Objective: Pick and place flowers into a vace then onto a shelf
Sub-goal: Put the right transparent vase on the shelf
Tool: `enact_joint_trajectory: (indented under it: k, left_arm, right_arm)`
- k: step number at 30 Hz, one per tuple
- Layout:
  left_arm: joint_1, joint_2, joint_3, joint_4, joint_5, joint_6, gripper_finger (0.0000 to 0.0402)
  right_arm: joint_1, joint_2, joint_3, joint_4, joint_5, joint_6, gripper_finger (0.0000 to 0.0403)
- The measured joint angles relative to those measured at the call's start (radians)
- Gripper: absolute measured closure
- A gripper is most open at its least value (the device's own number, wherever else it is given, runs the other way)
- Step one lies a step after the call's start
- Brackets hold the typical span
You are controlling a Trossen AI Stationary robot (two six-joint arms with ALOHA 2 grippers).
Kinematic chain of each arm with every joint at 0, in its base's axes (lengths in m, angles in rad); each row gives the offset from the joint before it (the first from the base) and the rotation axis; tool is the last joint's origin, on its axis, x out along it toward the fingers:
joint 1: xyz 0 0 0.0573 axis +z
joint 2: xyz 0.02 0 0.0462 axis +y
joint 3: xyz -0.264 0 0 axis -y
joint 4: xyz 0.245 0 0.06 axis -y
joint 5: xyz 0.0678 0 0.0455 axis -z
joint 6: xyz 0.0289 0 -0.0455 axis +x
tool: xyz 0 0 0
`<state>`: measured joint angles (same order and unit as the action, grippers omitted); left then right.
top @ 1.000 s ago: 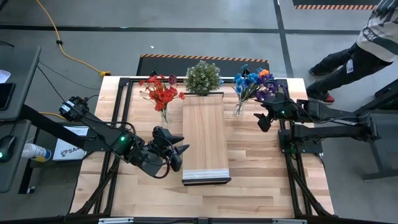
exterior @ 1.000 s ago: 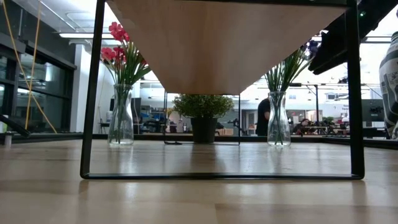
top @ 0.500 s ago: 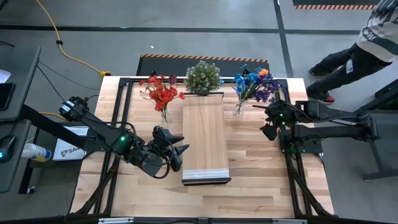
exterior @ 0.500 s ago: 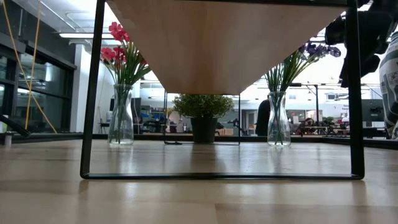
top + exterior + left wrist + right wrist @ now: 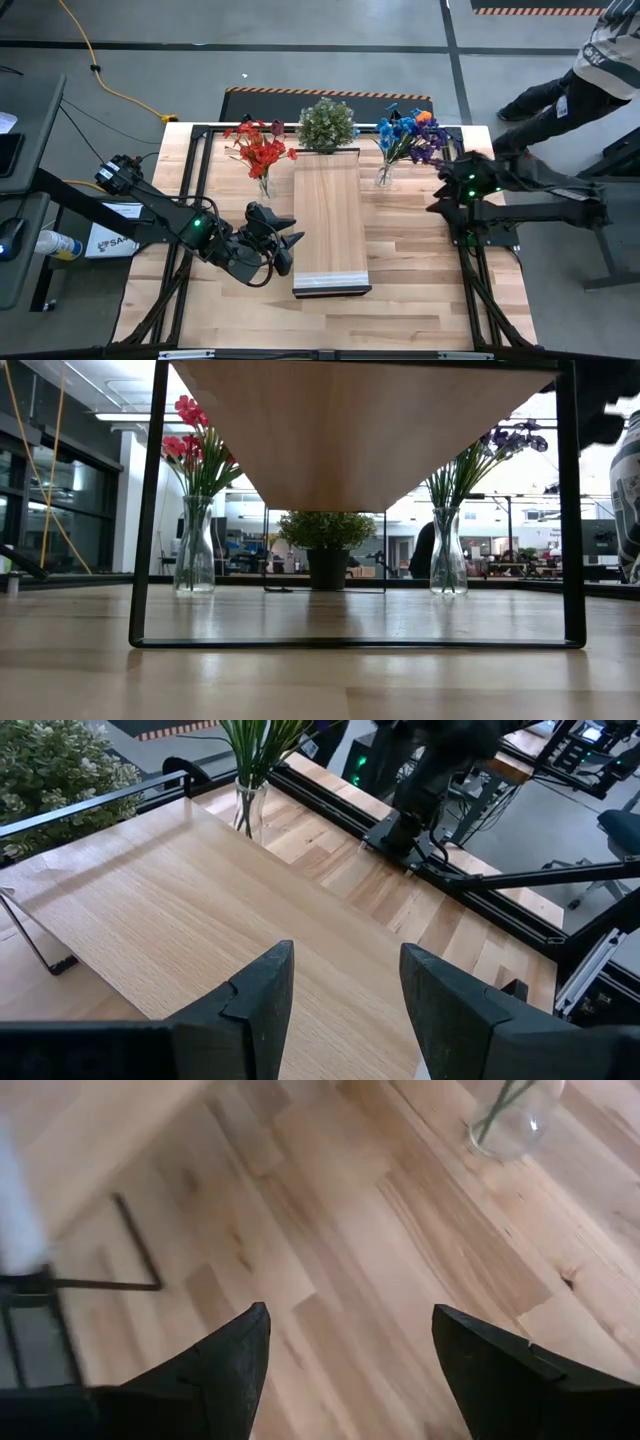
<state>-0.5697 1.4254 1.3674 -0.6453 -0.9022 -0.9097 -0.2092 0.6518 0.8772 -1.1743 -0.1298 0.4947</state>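
On the left we see the left gripper [image 5: 285, 243] hanging just beside the left edge of the shelf [image 5: 330, 215], its fingers [image 5: 255, 1010] spread apart with nothing between them. Farther back on the table [image 5: 400, 260] stands a glass vase [image 5: 194, 545] holding the red flowers [image 5: 258, 148], left of the shelf's far end. The shelf runs down the middle of the table, a long plank on a thin black frame, with nothing on top of it. A bushy potted plant [image 5: 326, 123] sits at its far end. Right of the shelf a second vase [image 5: 447, 552] holds the blue, purple and orange flowers [image 5: 410, 135]. Just right of that bunch we find the right gripper [image 5: 441, 197] above bare table, its fingers [image 5: 225, 1370] wide apart and empty. A person [image 5: 585, 75] stands on the floor beyond the table's right corner
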Motion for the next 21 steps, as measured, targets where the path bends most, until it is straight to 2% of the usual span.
enact_joint_trajectory:
  k: [11, 21]
  left_arm:
    - [0.0, 0.0, 0.0, 0.007, -0.001, -0.003, 0.0186]
    - [0.0, 0.0, 0.0, 0.012, -0.002, -0.004, 0.0186]
  right_arm:
    - [0.0, -0.007, 0.327, -0.356, 0.007, 0.089, 0.0136]
    - [-0.001, -0.2, 0.351, -0.397, 0.015, 0.21, 0.0136]
